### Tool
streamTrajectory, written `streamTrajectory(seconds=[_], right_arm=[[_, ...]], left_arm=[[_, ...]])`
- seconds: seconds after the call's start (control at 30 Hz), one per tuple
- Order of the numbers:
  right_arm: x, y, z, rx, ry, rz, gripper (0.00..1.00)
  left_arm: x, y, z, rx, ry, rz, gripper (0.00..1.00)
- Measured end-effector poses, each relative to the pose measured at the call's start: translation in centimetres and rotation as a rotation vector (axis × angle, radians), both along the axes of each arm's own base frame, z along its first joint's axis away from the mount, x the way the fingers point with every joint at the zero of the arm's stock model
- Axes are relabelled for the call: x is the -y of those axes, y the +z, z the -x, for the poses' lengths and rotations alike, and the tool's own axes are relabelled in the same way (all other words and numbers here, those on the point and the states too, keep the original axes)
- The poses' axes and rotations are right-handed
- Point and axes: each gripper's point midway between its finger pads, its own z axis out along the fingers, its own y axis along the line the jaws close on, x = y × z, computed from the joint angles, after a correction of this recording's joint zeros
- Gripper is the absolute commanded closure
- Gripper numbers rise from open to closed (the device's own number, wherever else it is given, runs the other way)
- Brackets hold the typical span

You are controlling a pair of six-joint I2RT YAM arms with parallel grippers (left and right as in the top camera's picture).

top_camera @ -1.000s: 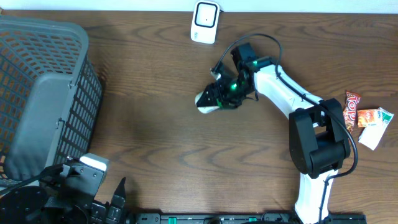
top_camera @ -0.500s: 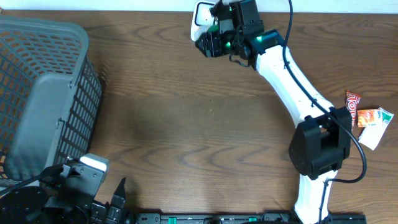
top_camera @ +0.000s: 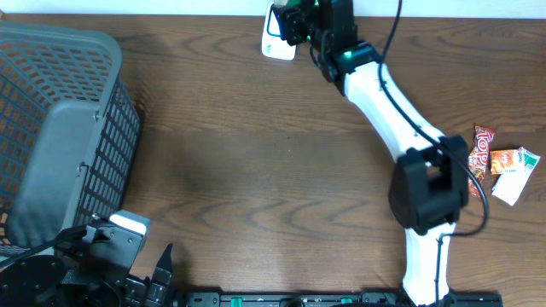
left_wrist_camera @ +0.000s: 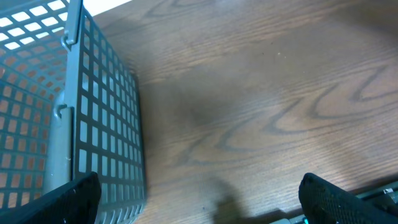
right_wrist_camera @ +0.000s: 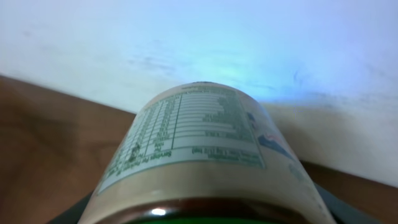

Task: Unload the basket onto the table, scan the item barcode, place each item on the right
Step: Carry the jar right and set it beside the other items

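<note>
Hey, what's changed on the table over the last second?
The right gripper, still holding the bottle, swung from mid-table to the far edge and now sits over the scanner. Nothing was picked up or let go. The left gripper, open, the basket and the snack packets stayed put.

A cylindrical bottle with a pale label bearing a printed table is held on its side, label uppermost. It is positioned partly over the white scanner.
</note>
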Motion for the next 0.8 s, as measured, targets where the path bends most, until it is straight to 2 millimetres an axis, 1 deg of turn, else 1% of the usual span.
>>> streamTrajectory(seconds=[0.07, 0.17, 0.2, 0.27, 0.33, 0.43, 0.57, 0.6, 0.67, 0.8], right_arm=[[-0.1, -1.8, -1.2, 0.017, -0.018, 0.001, 0.37], [-0.3, -5.3, -2.5, 0.019, -0.039, 0.008, 0.37], [-0.4, -6.8, -2.9, 0.017, -0.047, 0.013, 0.38], [-0.4, -8.5, -3.3, 0.015, -0.059, 0.019, 0.38], [-0.4, -9.7, -3.6, 0.023, -0.070, 0.022, 0.38], [-0.6, -9.5, -4.0, 0.055, -0.079, 0.010, 0.39], [-0.6, -7.7, -4.5, 0.126, -0.089, -0.021, 0.38], [-0.6, -7.6, -4.5, 0.129, -0.091, -0.025, 0.39], [-0.6, -7.8, -4.5, 0.122, -0.094, -0.023, 0.40], [-0.5, -8.8, -4.3, 0.086, -0.095, -0.012, 0.39]], left_arm=[[0.0, 0.0, 0.0, 0.000, 0.000, 0.000, 0.01], [0.0, 0.0, 0.0, 0.000, 0.000, 0.000, 0.01], [0.0, 0.0, 0.0, 0.000, 0.000, 0.000, 0.01], [0.0, 0.0, 0.0, 0.000, 0.000, 0.000, 0.01], [0.0, 0.0, 0.0, -0.001, 0.000, 0.000, 0.01], [0.0, 0.0, 0.0, 0.000, 0.000, 0.000, 0.01], [0.0, 0.0, 0.0, 0.000, 0.000, 0.000, 0.01], [0.0, 0.0, 0.0, 0.000, 0.000, 0.000, 0.01], [0.0, 0.0, 0.0, 0.000, 0.000, 0.000, 0.01], [0.0, 0.0, 0.0, -0.001, 0.000, 0.000, 0.01]])
